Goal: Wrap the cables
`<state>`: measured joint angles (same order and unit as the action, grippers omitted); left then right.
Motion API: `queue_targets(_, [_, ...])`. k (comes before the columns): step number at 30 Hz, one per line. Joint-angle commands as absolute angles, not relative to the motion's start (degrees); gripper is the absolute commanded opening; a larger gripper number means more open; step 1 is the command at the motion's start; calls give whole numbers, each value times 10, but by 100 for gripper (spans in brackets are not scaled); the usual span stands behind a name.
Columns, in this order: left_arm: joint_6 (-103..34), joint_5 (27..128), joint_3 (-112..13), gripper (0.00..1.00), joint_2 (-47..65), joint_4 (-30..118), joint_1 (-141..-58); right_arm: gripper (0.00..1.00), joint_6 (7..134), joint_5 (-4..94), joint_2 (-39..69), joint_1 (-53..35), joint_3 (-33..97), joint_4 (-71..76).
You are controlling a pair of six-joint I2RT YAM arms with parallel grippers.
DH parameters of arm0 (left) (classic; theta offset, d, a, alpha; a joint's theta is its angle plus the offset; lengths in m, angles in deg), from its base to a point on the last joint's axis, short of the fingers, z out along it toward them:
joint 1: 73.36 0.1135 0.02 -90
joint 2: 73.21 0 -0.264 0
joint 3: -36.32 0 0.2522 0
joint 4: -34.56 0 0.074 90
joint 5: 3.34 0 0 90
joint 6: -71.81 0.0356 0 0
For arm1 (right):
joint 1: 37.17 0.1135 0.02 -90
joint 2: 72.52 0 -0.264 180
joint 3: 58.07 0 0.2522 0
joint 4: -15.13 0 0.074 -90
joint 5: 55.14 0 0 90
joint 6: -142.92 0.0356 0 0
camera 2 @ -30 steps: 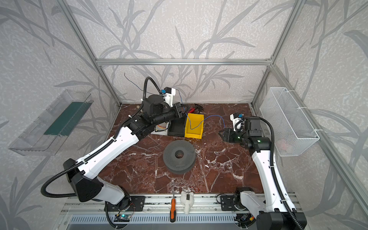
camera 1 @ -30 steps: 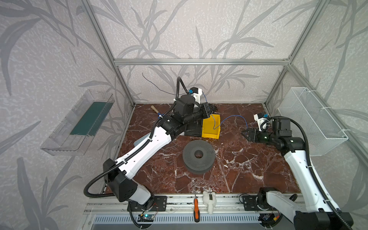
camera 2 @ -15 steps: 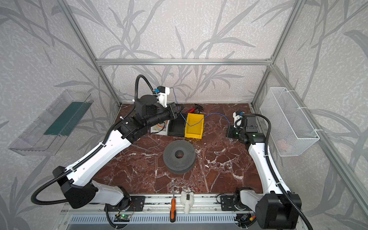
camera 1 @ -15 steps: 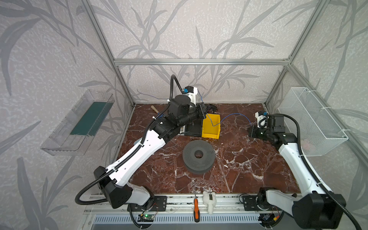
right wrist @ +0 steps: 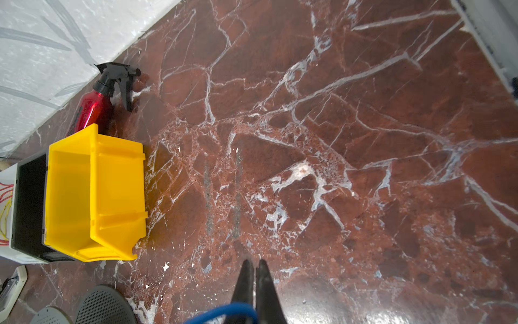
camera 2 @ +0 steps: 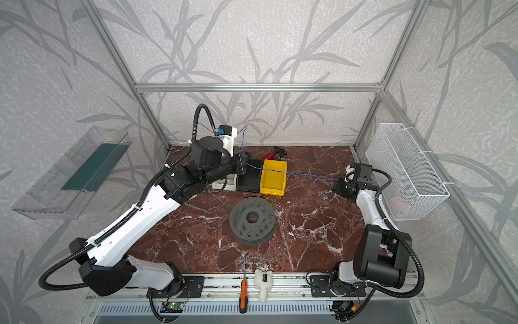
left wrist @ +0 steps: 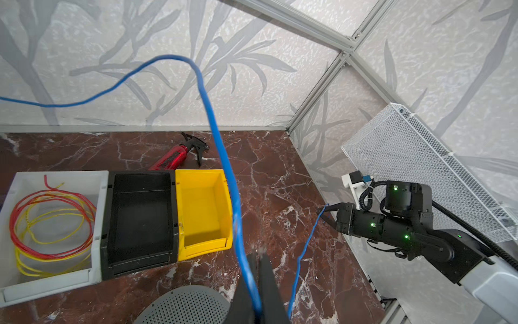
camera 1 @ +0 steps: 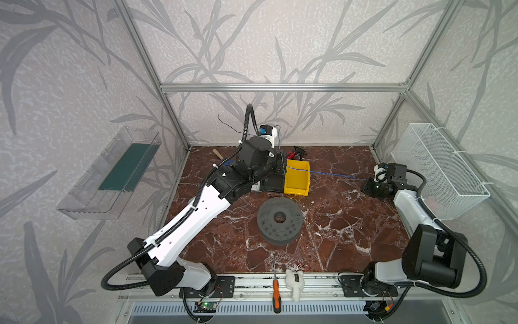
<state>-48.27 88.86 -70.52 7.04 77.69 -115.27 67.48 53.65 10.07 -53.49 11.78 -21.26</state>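
The thin bright-blue cable [left wrist: 219, 151] runs nearly straight between the left claw [left wrist: 256, 252] and right claw [right wrist: 254, 262], its loose tail arcing upward.

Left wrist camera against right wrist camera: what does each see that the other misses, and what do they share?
Only the left wrist view shows the white mesh basket, the left gripper shut on the blue cable, and the full coil of red and yellow wires. Only the right wrist view shows the right gripper from behind, jaws pressed together; the left wrist view sees it from across the table. Both show the yellow bin, black bin, red spray bottle, grey perforated spool and that cable.
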Motion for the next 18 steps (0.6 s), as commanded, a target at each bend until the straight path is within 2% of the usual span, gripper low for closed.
queue_targets(1, [-452, 982, -745, 0, 33, 767, -1132, 0, 690, 456, 142, -571, 147, -214])
queue_targets(5, [-513, 941, -712, 0, 61, 733, -1135, 0, 686, 498, 154, -559, 159, -210])
queue_targets(8, [-563, 968, -676, 0, 72, 692, -1148, 40, 675, 503, 140, -541, 157, -211])
queue_targets(9, [-577, 989, -660, 0, 75, 674, -1156, 50, 670, 500, 134, -535, 158, -216])
queue_targets(11, [-600, 1039, -639, 0, 83, 649, -1174, 61, 667, 502, 118, -527, 154, -218])
queue_targets(15, [-611, 1158, -629, 0, 118, 614, -1213, 75, 658, 501, 82, -512, 142, -223])
queue_targets(18, [-619, 1197, -638, 0, 150, 606, -1221, 79, 655, 500, 42, -495, 133, -229])
